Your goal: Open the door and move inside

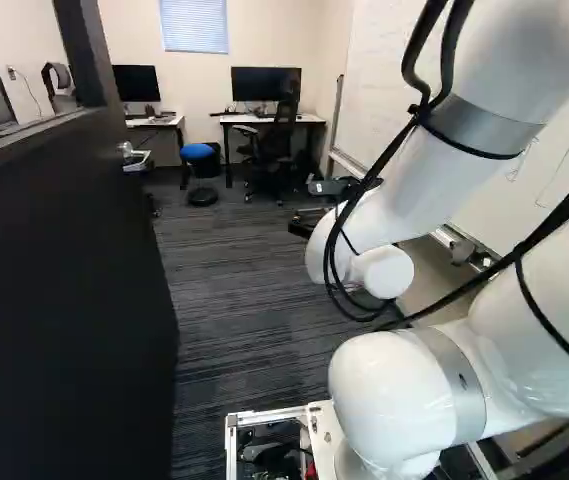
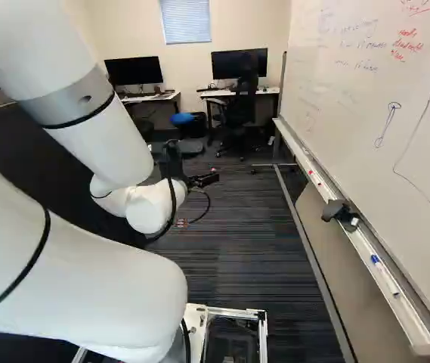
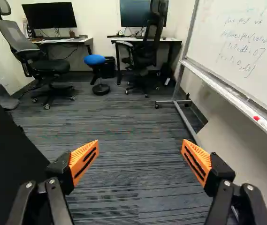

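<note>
The dark door (image 1: 64, 290) stands swung open along the left of the left base view, its metal handle (image 1: 134, 157) near the far edge. My gripper (image 2: 202, 180) reaches into the room past the arm's wrist. In the wrist view the gripper (image 3: 140, 161) has its orange pads wide apart, with only carpet seen between them. The dark door panel (image 3: 11, 159) is beside the gripper, touching neither finger.
A whiteboard (image 2: 381, 98) on a wheeled frame runs along the right, its tray (image 2: 366, 242) holding markers. Farther in are desks (image 3: 164, 40), monitors, office chairs (image 3: 44, 61) and a blue stool (image 3: 95, 60). Carpeted floor (image 1: 234, 300) lies between door and whiteboard.
</note>
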`<state>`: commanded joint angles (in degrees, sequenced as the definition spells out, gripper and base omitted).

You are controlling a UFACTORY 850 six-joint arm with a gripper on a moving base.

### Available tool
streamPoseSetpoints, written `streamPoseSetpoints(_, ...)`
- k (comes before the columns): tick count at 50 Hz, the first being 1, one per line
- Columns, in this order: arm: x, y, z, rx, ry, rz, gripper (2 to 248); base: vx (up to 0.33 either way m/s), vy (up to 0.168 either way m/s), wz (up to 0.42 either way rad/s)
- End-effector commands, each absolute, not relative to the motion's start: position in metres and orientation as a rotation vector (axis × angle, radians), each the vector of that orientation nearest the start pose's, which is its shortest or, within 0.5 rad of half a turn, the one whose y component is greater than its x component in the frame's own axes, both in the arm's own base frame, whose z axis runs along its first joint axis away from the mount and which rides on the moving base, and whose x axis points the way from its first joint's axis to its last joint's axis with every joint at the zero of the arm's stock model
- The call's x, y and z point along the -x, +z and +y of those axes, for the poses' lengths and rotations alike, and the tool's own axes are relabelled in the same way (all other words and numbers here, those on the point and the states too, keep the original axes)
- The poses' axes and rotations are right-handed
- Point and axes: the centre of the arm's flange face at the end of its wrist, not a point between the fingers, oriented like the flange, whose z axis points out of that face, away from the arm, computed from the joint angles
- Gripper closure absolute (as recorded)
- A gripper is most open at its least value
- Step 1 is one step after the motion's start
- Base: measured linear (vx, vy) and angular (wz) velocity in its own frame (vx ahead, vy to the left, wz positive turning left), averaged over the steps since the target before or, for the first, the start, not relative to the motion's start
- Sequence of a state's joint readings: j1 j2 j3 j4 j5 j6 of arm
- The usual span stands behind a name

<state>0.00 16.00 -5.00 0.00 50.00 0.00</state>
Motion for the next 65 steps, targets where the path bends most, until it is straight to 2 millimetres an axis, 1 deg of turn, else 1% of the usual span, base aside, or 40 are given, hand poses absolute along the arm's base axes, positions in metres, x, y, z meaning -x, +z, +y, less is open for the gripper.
streamPoseSetpoints(19, -0.2703, 0.3656, 0.0, 2.558, -1.824, 0.0, 3, 0.254, 0.013, 0.121)
streamPoseSetpoints(65, -0.2703, 0.3656, 0.0, 2.558, -1.824, 0.0, 3, 0.274, 0.006, -0.004)
